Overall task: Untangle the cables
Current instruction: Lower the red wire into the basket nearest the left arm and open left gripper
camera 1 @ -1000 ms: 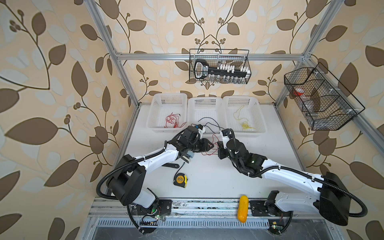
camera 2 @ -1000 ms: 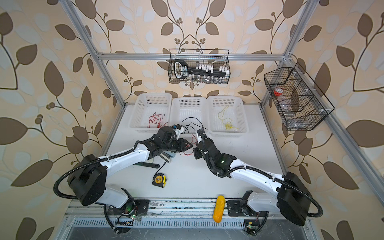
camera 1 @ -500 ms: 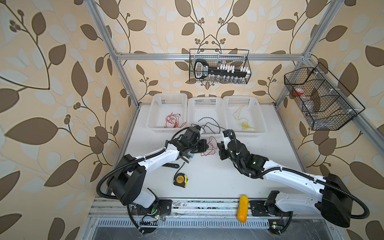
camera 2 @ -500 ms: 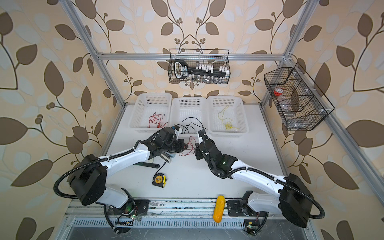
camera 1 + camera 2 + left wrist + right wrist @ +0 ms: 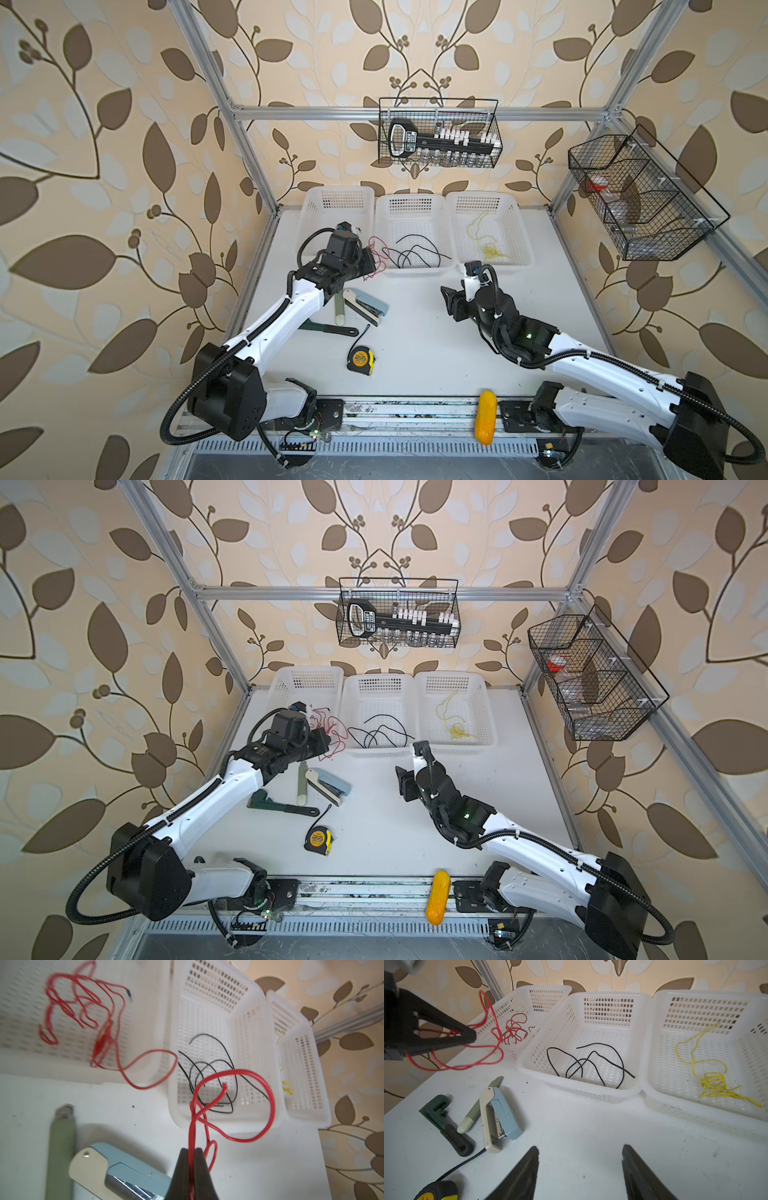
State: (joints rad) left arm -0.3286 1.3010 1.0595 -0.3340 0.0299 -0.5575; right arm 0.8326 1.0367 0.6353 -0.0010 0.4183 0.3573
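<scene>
Gripping a red cable (image 5: 270, 1095) in the left pincer (image 5: 192, 1150), shut tight on it, just beside the middle basket (image 5: 581, 1089). Holding the right pincer (image 5: 580, 1147) apart, empty, over the tabletop (image 5: 591, 1122) before that basket. Inside the middle basket, black cable (image 5: 591, 1059); rightward beside it, yellow cable (image 5: 708, 1080).

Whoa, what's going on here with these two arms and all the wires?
Two robot arms are untangling wires. The left tool is shut on a thin red cable, holding it by the left white plastic basket, where more red cable lies. The right tool is open and empty above the white table. A thin black cable lies in the middle white basket, a thin yellow cable in the right white basket.
</scene>
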